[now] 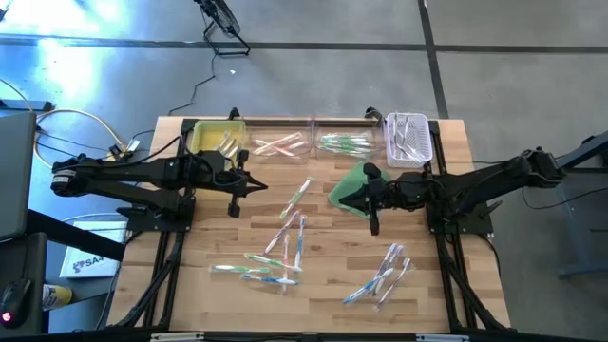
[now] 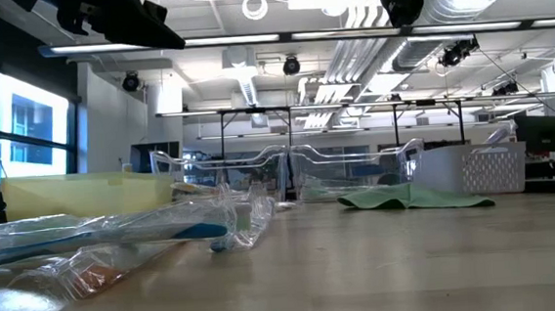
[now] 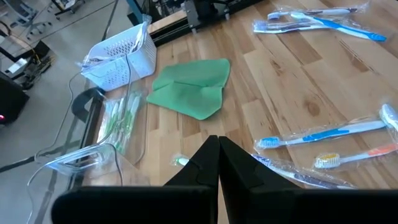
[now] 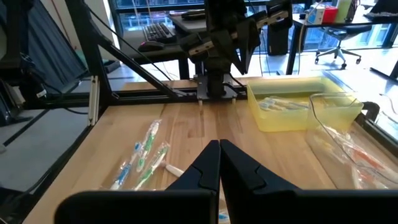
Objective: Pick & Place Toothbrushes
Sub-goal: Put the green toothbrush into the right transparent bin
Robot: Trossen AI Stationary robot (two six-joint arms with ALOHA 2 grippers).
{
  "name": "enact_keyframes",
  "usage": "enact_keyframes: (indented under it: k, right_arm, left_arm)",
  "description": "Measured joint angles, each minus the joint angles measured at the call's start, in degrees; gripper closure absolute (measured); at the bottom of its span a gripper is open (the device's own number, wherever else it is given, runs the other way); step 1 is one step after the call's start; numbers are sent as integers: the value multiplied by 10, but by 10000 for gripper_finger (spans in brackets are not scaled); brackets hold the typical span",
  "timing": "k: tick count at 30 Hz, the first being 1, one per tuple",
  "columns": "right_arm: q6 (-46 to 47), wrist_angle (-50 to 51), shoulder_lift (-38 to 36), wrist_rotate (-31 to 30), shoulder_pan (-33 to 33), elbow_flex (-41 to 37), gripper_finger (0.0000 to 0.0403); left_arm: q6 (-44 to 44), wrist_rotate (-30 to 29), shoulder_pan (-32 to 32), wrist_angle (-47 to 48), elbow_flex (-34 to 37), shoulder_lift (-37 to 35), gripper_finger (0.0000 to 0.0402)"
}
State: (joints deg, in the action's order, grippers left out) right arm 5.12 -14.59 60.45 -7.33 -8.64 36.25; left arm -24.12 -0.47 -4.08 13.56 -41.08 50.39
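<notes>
Both claws clenched, grasping nothing: left gripper and right gripper hang above the wooden table. Toothbrushes in clear wrappers lie scattered on the table between and in front of the arms. Along the far edge stand a yellow bin, two clear bins and a white basket; a green cloth lies near the right gripper.

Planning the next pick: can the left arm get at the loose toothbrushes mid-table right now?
Probably yes. The left tool hangs shut above bare wood, with nothing between it and the toothbrushes nearby; it must open first.
</notes>
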Motion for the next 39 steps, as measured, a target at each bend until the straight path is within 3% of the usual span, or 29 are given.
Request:
enact_keyframes:
  k: [5, 11, 25, 33, 39]
  right_arm:
    - [-9, 2, 0, 0, 0, 0, 401]
    - [-29, 2, 0, 0, 0, 0, 401]
    - [-18, 10, 0, -2, 0, 0, 401]
    - [-18, 10, 0, -2, 0, 0, 401]
    - [-18, 11, 0, -2, 0, 0, 401]
  left_arm:
    - [16, 0, 0, -8, 0, 6, 401]
    - [122, -40, 1, -29, -1, 33, 401]
    - [261, -59, 4, -12, -3, 173, 402]
    - [265, -95, 24, 87, -92, 251, 401]
    - [349, -109, 22, 159, -143, 308, 401]
